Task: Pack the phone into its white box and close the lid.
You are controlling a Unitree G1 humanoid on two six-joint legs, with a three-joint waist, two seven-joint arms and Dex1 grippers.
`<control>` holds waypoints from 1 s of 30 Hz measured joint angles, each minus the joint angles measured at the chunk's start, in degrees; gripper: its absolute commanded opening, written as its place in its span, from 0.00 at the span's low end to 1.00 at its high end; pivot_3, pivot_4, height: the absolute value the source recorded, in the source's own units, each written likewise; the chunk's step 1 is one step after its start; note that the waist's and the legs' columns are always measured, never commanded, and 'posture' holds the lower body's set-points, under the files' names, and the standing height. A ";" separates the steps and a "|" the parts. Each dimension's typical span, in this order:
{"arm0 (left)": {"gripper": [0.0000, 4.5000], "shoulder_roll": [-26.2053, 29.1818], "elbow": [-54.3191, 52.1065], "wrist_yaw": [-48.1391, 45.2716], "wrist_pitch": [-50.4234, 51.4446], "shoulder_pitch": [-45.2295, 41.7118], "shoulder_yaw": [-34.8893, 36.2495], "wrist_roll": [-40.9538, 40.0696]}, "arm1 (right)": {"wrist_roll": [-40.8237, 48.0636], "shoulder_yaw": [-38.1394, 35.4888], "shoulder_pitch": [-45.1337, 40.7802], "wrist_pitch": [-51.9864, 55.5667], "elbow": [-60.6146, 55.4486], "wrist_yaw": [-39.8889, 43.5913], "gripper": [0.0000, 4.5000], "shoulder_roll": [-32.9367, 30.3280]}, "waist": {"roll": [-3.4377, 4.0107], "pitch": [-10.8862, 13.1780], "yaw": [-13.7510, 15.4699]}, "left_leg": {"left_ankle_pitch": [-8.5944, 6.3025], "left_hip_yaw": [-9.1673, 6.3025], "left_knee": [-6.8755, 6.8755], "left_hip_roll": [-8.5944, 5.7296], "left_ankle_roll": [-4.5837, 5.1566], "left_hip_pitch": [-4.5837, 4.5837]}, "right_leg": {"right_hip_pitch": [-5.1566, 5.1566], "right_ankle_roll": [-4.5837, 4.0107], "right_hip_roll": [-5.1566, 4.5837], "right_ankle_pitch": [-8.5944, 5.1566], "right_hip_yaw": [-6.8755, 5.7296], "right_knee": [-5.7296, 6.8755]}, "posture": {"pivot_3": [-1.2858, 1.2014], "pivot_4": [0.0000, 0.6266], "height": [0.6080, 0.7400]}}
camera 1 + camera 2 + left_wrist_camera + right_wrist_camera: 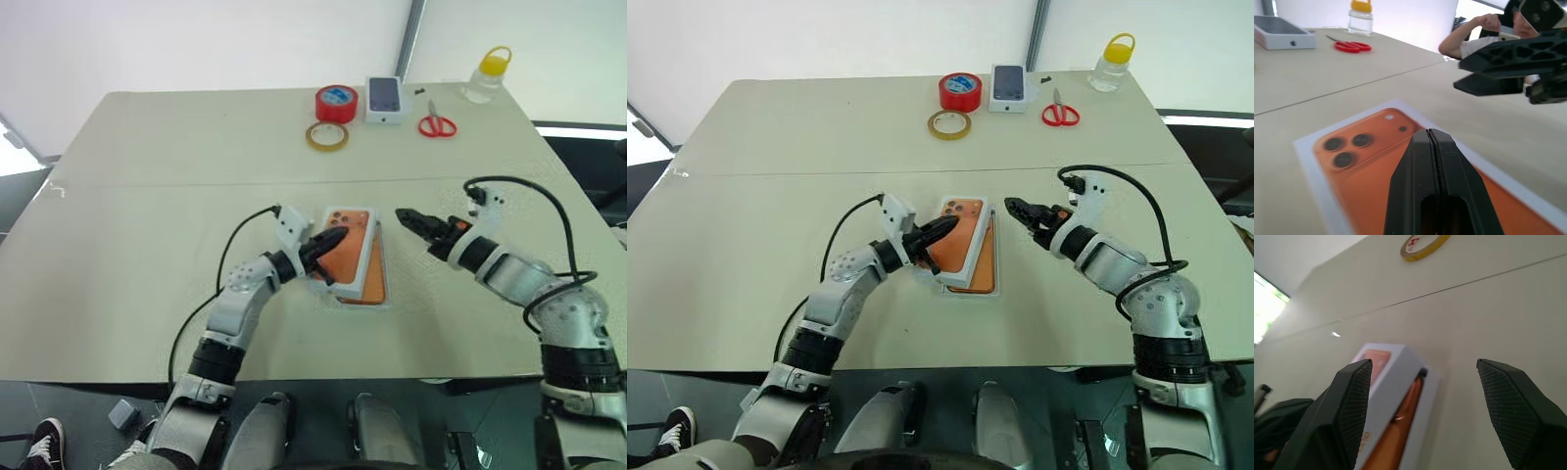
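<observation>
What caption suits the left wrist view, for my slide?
Shut left gripper rests on the lid; open right gripper hovers nearby.

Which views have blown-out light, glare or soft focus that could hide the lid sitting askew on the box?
Left wrist view: the white cardboard lid printed with an orange phone is soft up close and the background window is blown out. Right wrist view: blown-out light at the table's far corner, near black fingers sharp, the orange phone's edge glints. Head views: even light, washed-out backdrop, lid visibly askew.
</observation>
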 measured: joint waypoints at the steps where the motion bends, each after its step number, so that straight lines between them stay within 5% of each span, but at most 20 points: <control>1: 0.00 0.26 0.00 0.00 0.01 0.00 0.01 0.04 | -3.79 1.76 0.00 -1.97 0.00 1.80 0.67 -0.27 | 0.00 0.00 0.02 | 0.00 0.00 0.00 0.00 0.00 0.00 | -0.01 0.00 0.01 0.00 0.00 0.00 | 0.52 0.24 1.00; 7: 0.00 2.48 -1.55 1.40 1.57 -0.27 2.87 -0.77 | -23.47 11.50 0.89 -11.44 -0.48 8.39 0.01 -2.09 | -0.04 0.02 0.49 | 0.00 -0.03 0.14 -0.02 -0.01 -0.06 | 0.00 0.01 -0.03 0.00 0.02 -0.01 | 0.52 0.24 1.00; 18: 0.00 10.85 9.09 8.08 0.42 -4.33 5.93 6.17 | -34.23 12.31 3.53 -14.84 -2.33 15.30 0.01 -1.65 | -0.07 0.04 0.45 | 0.00 -0.07 0.14 -0.04 -0.02 -0.06 | -0.01 0.00 -0.03 0.00 0.01 0.00 | 0.52 0.24 1.00; 30: 0.00 8.27 8.66 2.78 8.00 -4.84 2.78 5.73 | -39.26 13.52 5.31 -14.40 -7.26 20.11 0.01 -1.15 | -0.08 0.05 0.59 | -0.01 -0.11 0.17 -0.08 -0.02 -0.06 | 0.05 0.01 -0.09 0.00 -0.01 -0.02 | 0.52 0.24 1.00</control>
